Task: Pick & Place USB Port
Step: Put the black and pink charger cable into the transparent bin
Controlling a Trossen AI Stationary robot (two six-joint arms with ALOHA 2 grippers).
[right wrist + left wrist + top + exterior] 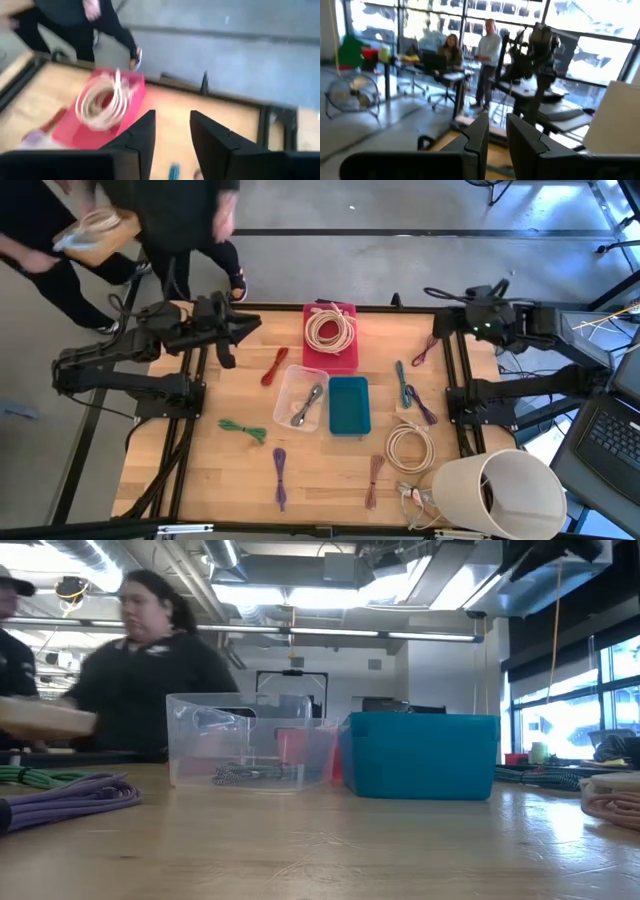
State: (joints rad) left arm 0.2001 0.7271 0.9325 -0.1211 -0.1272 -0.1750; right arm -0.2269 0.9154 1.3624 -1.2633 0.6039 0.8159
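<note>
Both my arms up at back, nothing picked; left gripper (496, 145) fingers near together, right gripper (171, 142) fingers apart, empty; next I reach down for green cable (243, 430)

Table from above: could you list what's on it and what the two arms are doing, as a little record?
bins: red bin holding a coiled white cable; clear bin; teal bin
loose cables: purple, green, red and white bundles on the wood
left gripper: raised at the table's far left, holding nothing
right gripper: raised at far right, open, empty
</note>
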